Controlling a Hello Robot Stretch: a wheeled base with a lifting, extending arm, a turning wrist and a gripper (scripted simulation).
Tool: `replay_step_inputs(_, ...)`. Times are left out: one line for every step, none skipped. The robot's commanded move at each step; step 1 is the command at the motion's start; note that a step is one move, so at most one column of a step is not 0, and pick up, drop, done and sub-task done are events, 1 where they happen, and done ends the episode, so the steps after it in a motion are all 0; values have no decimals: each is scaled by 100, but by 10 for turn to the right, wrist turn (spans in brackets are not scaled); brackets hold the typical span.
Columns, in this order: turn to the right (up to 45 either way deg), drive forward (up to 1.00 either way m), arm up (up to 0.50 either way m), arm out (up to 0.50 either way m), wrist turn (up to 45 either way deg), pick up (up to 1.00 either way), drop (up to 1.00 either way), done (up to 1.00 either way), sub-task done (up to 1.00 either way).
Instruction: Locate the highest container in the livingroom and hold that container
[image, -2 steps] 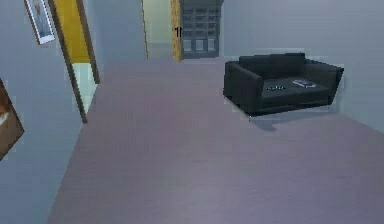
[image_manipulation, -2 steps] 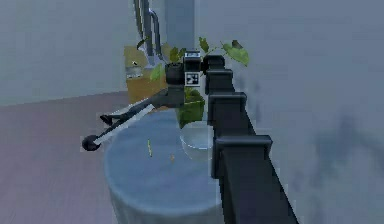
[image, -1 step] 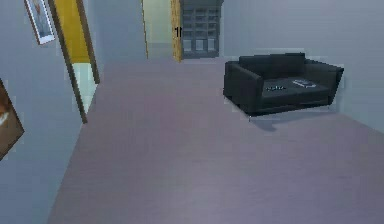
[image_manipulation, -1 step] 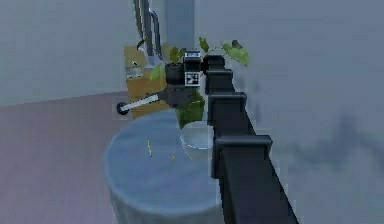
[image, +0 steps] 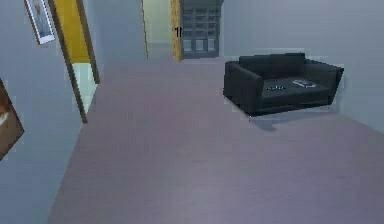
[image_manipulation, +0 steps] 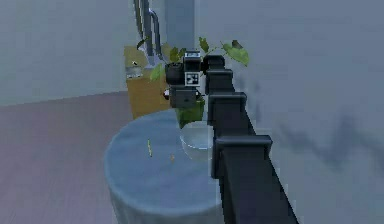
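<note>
Seemingly, a green pot-like vessel (image_manipulation: 190, 112) is being offered as the task's container. It is being carried by the round pale-blue table (image_manipulation: 140, 165), toward the tabletop's far side. A leafy green plant (image_manipulation: 225, 50) is being borne up out of it, so it is being judged the tallest thing on that top. Just in front of it, a clear glassy vessel (image_manipulation: 195, 140) is being seated lower and is being judged the less likely choice.

The gripper (image_manipulation: 178, 92) is being held at about the pot's level, at the end of the dark square arm (image_manipulation: 245, 160). That arm is being reached out across the table, presumably so that the pot can be approached from the side. With pot and leaves standing behind the fingers, it cannot be told whether anything is being held, nor whether the pot is being touched.

Beyond the table a tan cabinet (image_manipulation: 140, 75) is being backed against the wall. Ahead, a black cushioned sofa (image: 285, 82) is being supported by the purple-grey floor (image: 170, 150).
</note>
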Motion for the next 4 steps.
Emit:
replay_step_inputs(0, 0, 0, 0, 180, 0, 0, 0, 0)
replay_step_inputs(0, 0, -26, 0, 0, 0, 0, 0, 0)
replay_step_inputs(0, 0, 0, 0, 0, 100, 0, 0, 0)
replay_step_inputs(0, 0, 10, 0, 0, 0, 0, 0, 0)
